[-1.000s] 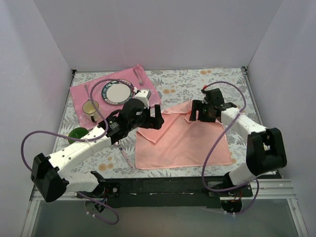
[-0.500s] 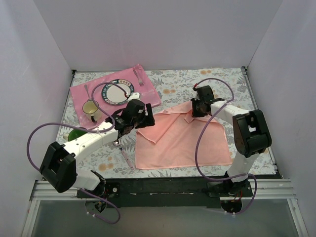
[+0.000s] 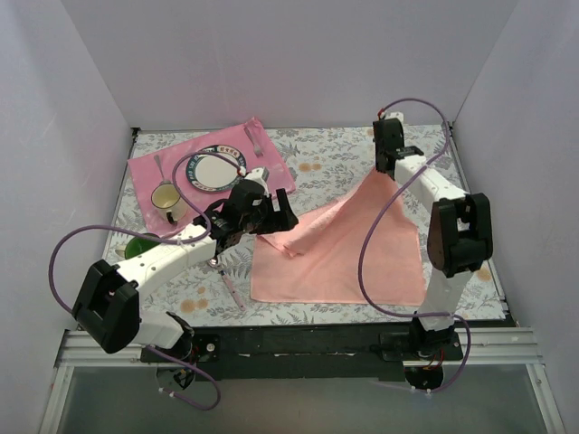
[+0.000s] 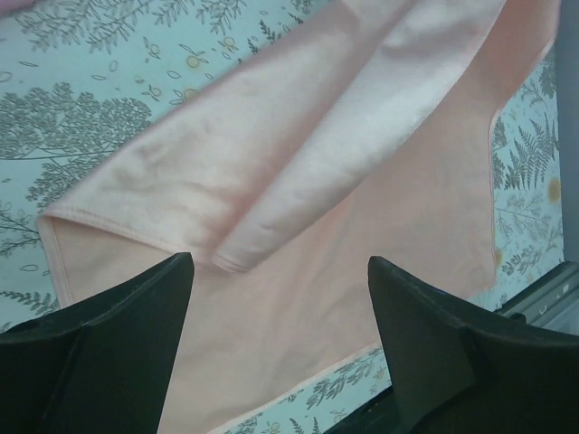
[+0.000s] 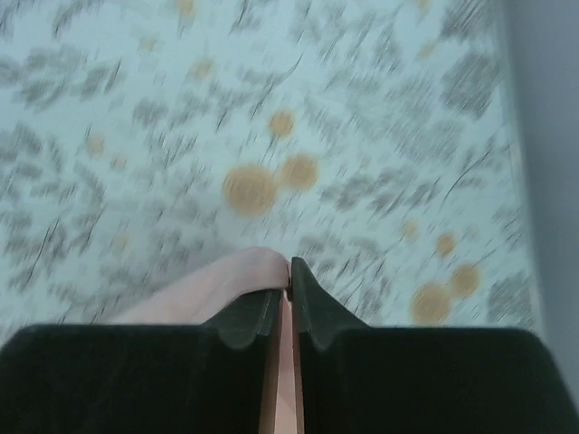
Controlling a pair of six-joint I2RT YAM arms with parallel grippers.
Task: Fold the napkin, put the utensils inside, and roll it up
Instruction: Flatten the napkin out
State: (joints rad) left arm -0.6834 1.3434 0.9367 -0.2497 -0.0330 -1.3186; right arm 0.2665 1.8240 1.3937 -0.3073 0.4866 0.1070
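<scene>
Right tool [image 5: 289,276] lifted napkin [image 3: 344,253] corner up; left tool [image 4: 279,262] open.

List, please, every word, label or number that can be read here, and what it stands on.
None can be read in any view.
The plate has a rim pattern too small to tell letters from ornament.
The napkin, pink mat, cup and floral tablecloth show no writing.

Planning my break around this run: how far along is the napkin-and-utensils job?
Done: nothing complete; the napkin lies mostly flat, one edge flopped over. In hand: the right gripper pinches its far corner, raised; the left gripper hovers open above it. Left: the fold, loading the utensils, one lying beside the napkin, and rolling.
</scene>
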